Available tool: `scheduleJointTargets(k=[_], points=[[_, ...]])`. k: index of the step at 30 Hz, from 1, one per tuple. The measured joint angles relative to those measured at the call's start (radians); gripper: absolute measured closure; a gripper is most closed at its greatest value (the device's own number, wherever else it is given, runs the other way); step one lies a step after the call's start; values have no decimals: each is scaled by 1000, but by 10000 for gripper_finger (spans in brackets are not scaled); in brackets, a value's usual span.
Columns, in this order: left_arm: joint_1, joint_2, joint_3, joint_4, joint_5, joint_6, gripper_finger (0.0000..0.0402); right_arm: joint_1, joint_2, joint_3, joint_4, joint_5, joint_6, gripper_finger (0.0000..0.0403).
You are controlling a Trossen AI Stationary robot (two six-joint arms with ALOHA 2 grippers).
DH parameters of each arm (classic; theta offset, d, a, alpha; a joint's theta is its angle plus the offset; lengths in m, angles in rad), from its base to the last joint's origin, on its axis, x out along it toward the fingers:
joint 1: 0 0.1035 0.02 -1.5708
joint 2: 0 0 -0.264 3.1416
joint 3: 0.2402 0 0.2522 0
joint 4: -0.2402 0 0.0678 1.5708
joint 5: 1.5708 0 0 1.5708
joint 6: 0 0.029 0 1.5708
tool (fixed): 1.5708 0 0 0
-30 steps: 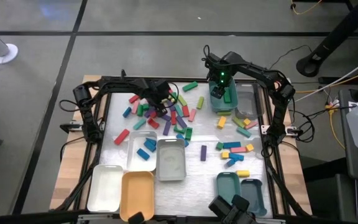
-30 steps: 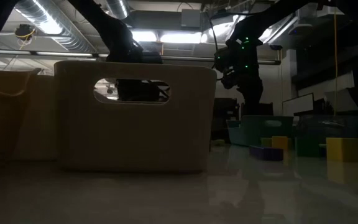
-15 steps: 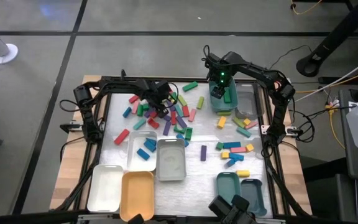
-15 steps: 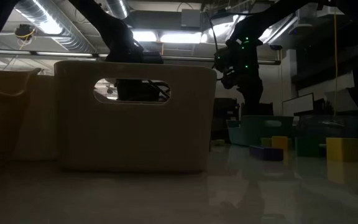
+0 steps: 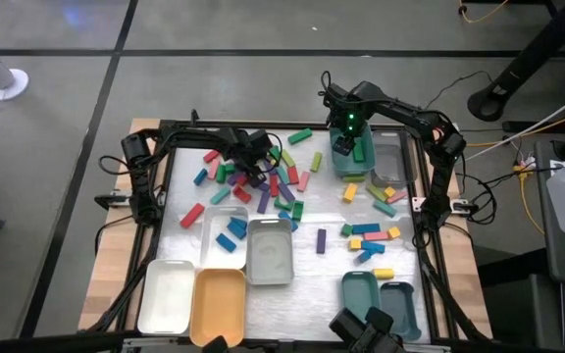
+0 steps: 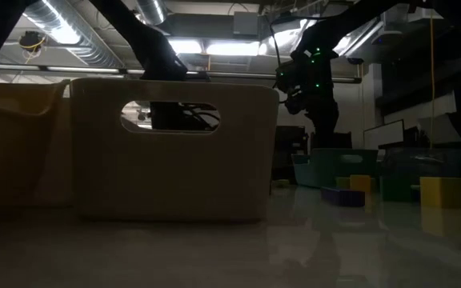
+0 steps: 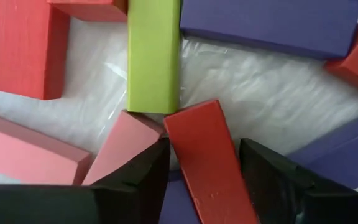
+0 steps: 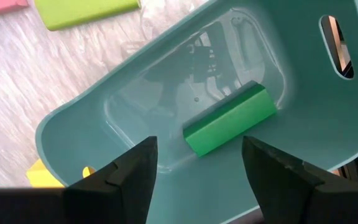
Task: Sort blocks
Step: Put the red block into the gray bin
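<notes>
Around the left pincer, crowding blocks.

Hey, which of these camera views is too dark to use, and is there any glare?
Low view: backlit by ceiling lights, the near tray is a dim silhouette. High view: evenly lit. Right wrist view: the teal tray shows glossy reflections around the green block. Left wrist view: bright, mild sheen on the table cover.

In the low view a tray hides most of the table. In the left wrist view the red block runs off-frame.
</notes>
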Motion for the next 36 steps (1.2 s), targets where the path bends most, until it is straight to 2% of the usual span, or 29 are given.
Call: scheduleJointTargets(k=[7, 15, 22, 24, 29, 32, 36], points=[[0, 0, 1, -1, -1, 76, 297, 0, 0, 0, 0, 0, 0, 169], [1, 0, 28, -33, 0, 78, 298, 0, 0, 0, 0, 0, 0, 169], [1, 0, 232, -218, 7, 108, 298, 0, 0, 0, 0, 0, 0, 169], [-4, -1, 308, -312, 40, 112, 298, 0, 0, 0, 0, 0, 0, 169], [-42, -2, 456, -568, 205, 98, 296, -1, 0, 0, 0, 0, 0, 169], [-91, -8, 478, -669, 304, 98, 293, -1, 0, 0, -1, 0, 0, 169], [-186, -14, 479, -692, 424, 75, 297, -1, 0, 0, -1, 0, 0, 169]])
